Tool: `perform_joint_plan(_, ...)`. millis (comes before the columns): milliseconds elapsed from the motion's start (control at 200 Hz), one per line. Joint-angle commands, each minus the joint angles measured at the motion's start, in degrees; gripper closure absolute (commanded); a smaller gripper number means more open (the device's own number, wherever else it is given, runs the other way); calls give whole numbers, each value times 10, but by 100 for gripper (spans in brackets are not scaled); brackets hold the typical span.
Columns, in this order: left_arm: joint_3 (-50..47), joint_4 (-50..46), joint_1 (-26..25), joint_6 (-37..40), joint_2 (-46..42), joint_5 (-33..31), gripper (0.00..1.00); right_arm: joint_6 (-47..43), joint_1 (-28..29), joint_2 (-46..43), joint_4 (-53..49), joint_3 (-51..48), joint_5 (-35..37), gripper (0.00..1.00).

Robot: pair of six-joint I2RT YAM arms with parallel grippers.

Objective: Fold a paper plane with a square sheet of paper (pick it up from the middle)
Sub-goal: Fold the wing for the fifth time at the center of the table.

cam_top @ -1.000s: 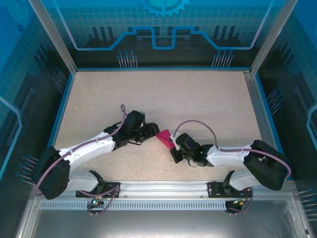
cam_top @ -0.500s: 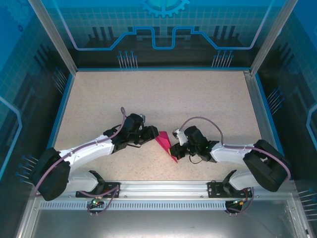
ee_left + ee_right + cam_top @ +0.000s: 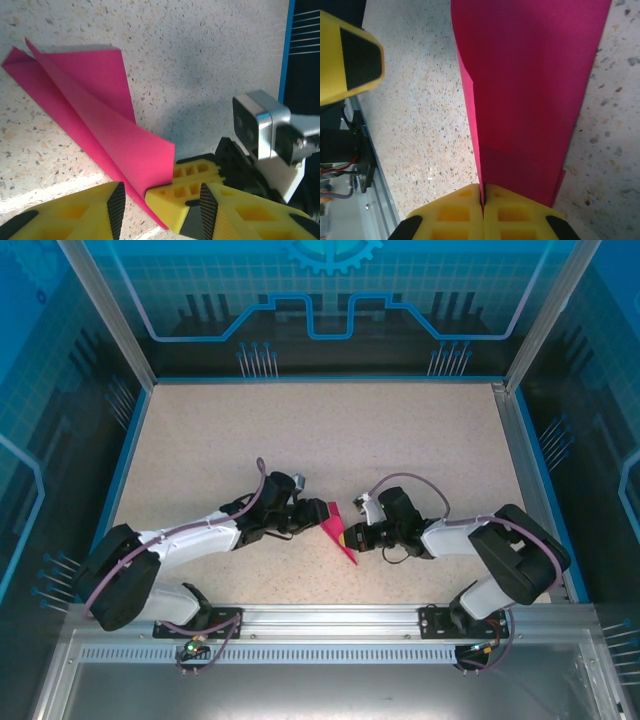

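Observation:
The square sheet of paper is folded into a narrow magenta-pink dart, the paper plane, lying between both arms near the table's front. My right gripper is shut on its fold near the pointed end, and the paper rises away from the fingers. In the left wrist view the plane points to the lower right with one wing raised. My left gripper is open, its jaws standing on either side of the right gripper's yellow fingertips and the paper's end. One left finger shows in the right wrist view.
The speckled table has a blue rim and glass walls on three sides. An aluminium rail runs along the near edge behind both arm bases. The right wrist camera housing sits close to my left fingers.
The left gripper has moved right up to the paper and its jaws have narrowed. The right gripper has turned and shifted, and the paper now lies lower and longer toward the near edge.

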Motion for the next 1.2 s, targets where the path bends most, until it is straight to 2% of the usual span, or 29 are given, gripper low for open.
perform_joint_plan(0,-12,43,-10,22,12,27,53,16,-18,31,22,8,-71,93)
perform_joint_plan(225,-5,57,-32,38,30,32,53,73,-38,104,115,-4,-104,93)
perform_joint_plan(485,-8,93,-35,36,58,32,53,93,-57,106,90,3,-101,93)
perform_joint_plan(800,19,132,-38,42,119,40,54,139,-76,120,120,-3,-128,92)
perform_joint_plan(1035,24,196,-38,35,158,31,53,134,-77,122,106,-3,-124,87)
perform_joint_plan(1195,35,192,-38,38,177,25,53,104,-76,97,64,-3,-111,80)
